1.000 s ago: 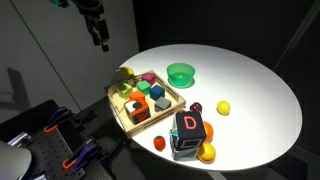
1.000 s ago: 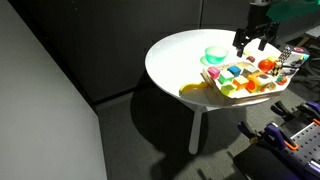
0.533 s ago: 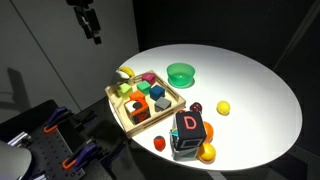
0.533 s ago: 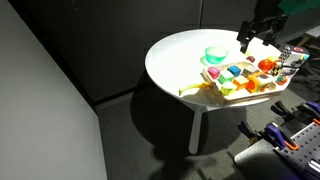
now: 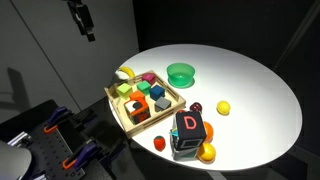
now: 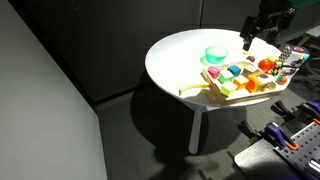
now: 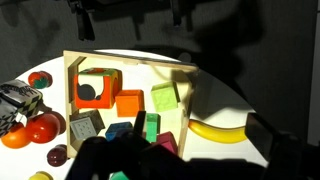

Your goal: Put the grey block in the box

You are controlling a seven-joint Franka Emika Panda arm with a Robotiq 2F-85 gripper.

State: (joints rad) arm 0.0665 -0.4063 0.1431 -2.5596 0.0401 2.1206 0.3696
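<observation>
The grey block (image 7: 85, 127) lies inside the light wooden box (image 7: 130, 62) among several coloured blocks, near a box corner. It also shows in an exterior view (image 5: 160, 103), in the box (image 5: 121, 106). The box also shows in an exterior view (image 6: 217, 90). My gripper (image 5: 87, 26) hangs high above the table by the box, and appears in an exterior view (image 6: 250, 36) too. In the wrist view its dark fingers (image 7: 195, 165) stand wide apart, open and empty.
A banana (image 7: 220, 130) lies just outside the box wall. A green round bowl (image 5: 181, 73) stands behind the box. A dark cube with a red "D" (image 5: 188, 130), a yellow fruit (image 5: 223, 107) and red and orange fruits (image 5: 207, 153) lie near the front of the round white table (image 5: 250, 85).
My gripper has risen slightly, still above the table by the box. The blocks and box have not moved.
</observation>
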